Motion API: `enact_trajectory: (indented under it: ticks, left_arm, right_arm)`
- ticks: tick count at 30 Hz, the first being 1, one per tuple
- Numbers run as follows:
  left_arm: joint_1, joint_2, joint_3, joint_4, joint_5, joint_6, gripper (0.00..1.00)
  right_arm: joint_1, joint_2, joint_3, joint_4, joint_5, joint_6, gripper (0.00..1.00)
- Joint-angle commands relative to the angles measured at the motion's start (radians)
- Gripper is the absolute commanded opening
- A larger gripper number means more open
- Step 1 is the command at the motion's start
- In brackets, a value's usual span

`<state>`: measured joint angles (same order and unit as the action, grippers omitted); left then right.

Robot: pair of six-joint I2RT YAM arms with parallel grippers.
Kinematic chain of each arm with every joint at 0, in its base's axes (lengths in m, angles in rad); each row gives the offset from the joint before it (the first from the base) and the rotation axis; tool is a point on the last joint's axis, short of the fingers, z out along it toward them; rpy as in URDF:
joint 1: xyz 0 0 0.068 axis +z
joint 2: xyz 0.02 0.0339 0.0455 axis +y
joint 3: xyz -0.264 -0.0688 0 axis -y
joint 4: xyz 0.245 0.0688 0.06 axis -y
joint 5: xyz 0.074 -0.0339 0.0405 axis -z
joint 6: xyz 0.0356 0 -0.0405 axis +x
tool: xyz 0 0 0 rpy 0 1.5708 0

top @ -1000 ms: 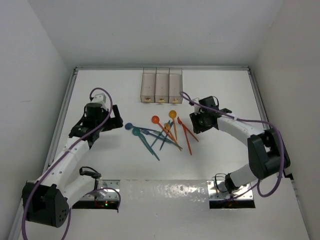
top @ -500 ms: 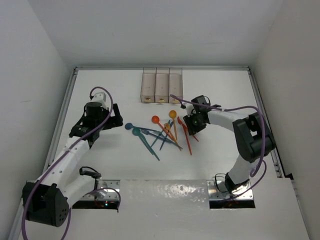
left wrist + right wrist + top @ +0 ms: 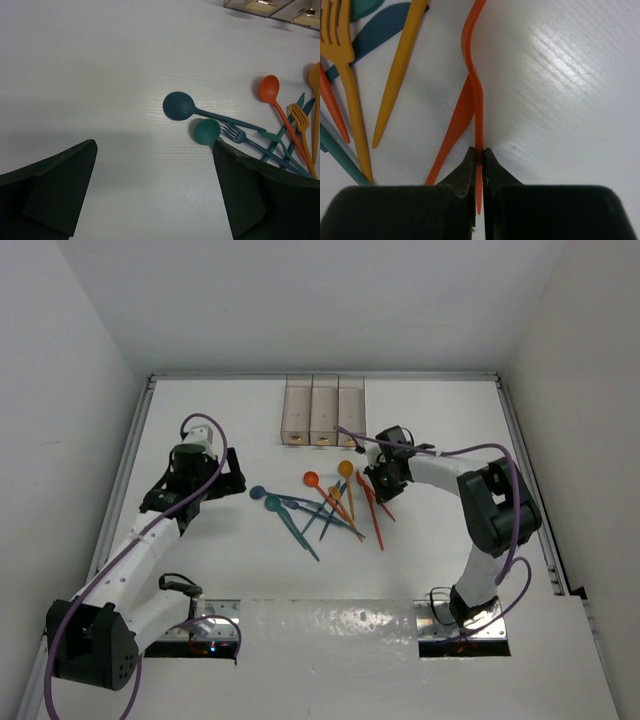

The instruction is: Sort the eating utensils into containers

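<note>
The eating utensils (image 3: 325, 508) lie in a loose pile at mid-table: orange, yellow, teal and blue pieces. My right gripper (image 3: 379, 481) is at the pile's right edge, shut on a thin orange utensil (image 3: 476, 100) that stands edge-on between the fingertips (image 3: 468, 165). A second orange utensil (image 3: 454, 127) lies just left of it. My left gripper (image 3: 226, 480) is open left of the pile and holds nothing. In the left wrist view a dark blue spoon (image 3: 180, 106) and a teal spoon (image 3: 207, 131) lie ahead of it. The containers (image 3: 324, 412) stand in a row at the back.
A yellow fork (image 3: 335, 30) and a yellow handle (image 3: 400, 65) lie left of the held utensil. An orange spoon (image 3: 270, 88) and a blue fork (image 3: 235, 134) overlap in the pile. White walls close the table on three sides.
My right gripper has slid left to the pile's edge and shut on the orange utensil. The left arm has not moved.
</note>
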<state>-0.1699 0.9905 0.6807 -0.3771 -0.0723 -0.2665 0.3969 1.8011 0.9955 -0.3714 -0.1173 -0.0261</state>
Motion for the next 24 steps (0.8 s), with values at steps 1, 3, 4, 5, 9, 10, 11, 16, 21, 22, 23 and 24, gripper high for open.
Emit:
enact_trajectory:
  ticks: [1, 3, 4, 5, 9, 10, 11, 16, 21, 22, 23, 24]
  left_arm:
    - [-0.008, 0.002, 0.017, 0.037, -0.012, 0.007, 1.00]
    - [-0.008, 0.004, 0.019, 0.038, -0.011, 0.007, 1.00]
    - [-0.008, 0.005, 0.019, 0.038, -0.011, 0.007, 1.00]
    - [-0.008, 0.008, 0.019, 0.040, -0.009, 0.007, 1.00]
    - [-0.008, 0.014, 0.020, 0.037, -0.007, 0.007, 1.00]
    - [-0.008, 0.013, 0.020, 0.038, -0.009, 0.007, 1.00]
    - [-0.008, 0.013, 0.020, 0.038, -0.012, 0.007, 1.00]
    - [-0.008, 0.014, 0.019, 0.037, -0.007, 0.007, 1.00]
    - [-0.013, 0.020, 0.019, 0.030, -0.014, 0.006, 1.00]
    - [-0.014, 0.020, 0.019, 0.029, -0.018, 0.006, 1.00]
    - [-0.014, 0.020, 0.019, 0.029, -0.023, 0.006, 1.00]
    - [-0.016, 0.020, 0.019, 0.027, -0.023, 0.006, 1.00]
  right_arm:
    - [0.007, -0.074, 0.087, -0.003, 0.008, 0.000, 0.00]
    - [0.007, -0.094, 0.167, -0.020, 0.010, 0.012, 0.00]
    - [0.007, -0.098, 0.199, -0.027, 0.014, 0.018, 0.00]
    - [0.007, -0.097, 0.275, -0.034, 0.024, 0.063, 0.00]
    - [0.007, -0.020, 0.571, -0.084, 0.102, 0.172, 0.00]
    - [0.007, 0.033, 0.631, -0.093, 0.113, 0.198, 0.00]
    - [0.007, 0.061, 0.681, -0.103, 0.114, 0.248, 0.00]
    - [0.005, 0.242, 0.984, -0.071, 0.217, 0.354, 0.00]
    - [-0.007, 0.408, 1.077, 0.021, 0.281, 0.462, 0.00]
    - [-0.012, 0.420, 1.068, 0.035, 0.294, 0.475, 0.00]
    - [-0.015, 0.431, 1.060, 0.057, 0.306, 0.491, 0.00]
    - [-0.016, 0.449, 1.040, 0.066, 0.314, 0.495, 0.00]
